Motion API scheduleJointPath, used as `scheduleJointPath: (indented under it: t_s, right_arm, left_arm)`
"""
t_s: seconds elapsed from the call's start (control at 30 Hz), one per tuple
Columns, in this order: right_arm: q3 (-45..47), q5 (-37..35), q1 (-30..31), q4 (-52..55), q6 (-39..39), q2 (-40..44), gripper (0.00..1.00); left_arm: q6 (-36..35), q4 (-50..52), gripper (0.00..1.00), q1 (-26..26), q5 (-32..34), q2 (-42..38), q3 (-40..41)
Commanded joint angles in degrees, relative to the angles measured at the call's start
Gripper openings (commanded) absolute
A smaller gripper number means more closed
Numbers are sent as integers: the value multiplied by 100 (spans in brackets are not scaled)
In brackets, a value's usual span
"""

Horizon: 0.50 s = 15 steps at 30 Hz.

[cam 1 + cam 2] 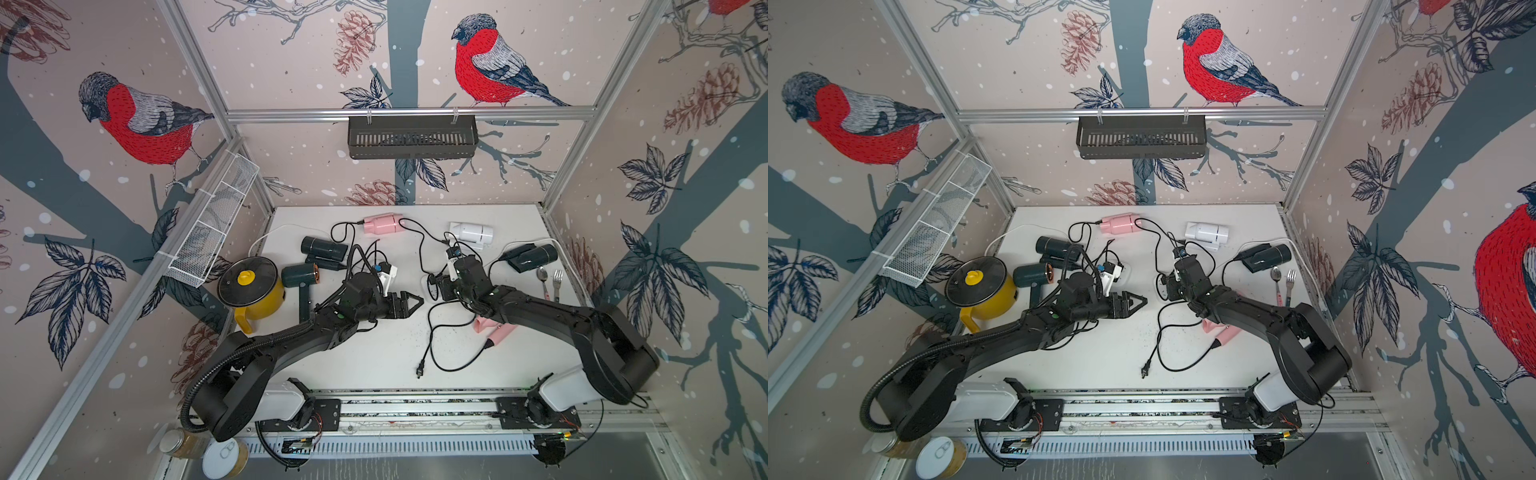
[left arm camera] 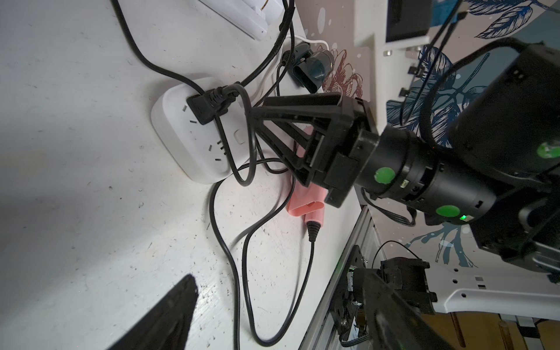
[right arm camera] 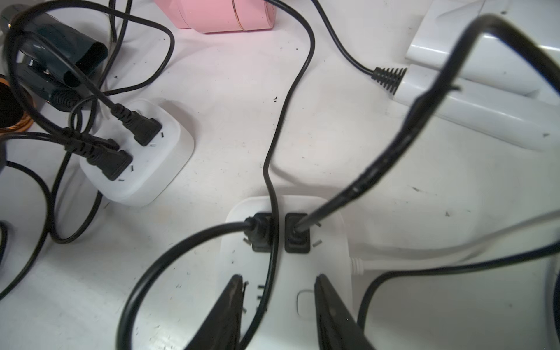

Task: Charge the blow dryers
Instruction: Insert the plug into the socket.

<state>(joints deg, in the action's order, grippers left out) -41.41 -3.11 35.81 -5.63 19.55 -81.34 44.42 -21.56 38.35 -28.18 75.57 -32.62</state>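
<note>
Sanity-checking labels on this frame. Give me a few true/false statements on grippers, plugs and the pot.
1. The left gripper is open and empty. True.
2. The power strip below the right gripper has two plugs in it. True.
3. The yellow pot has no lid. False: a black lid sits on it.
4. Every plug is in a strip. False: one loose plug lies on the table.
5. The right gripper clamps a plug. False: its jaws stand apart, gripping nothing.
</note>
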Motion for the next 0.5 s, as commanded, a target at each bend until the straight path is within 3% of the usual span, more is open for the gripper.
scheduleJointPath:
  t_s: [0.0,0.17,0.33,0.47]
  right_arm:
    - [202,309,-12,368,165,565,39]
    - [529,1123,-9,668,405,1292,37]
    - [1102,1722,15,34,1227,1542,38]
    - [1284,1182,230,-25,927,1619,41]
  left_arm:
    - [-118,-199,86,6,76,-64,42]
    - [-149,-238,83,2,78,-124,65]
    - [-128,-304,79,6,-6,-25,-99]
    - [-42,-375,77,5,-19,-7,-102]
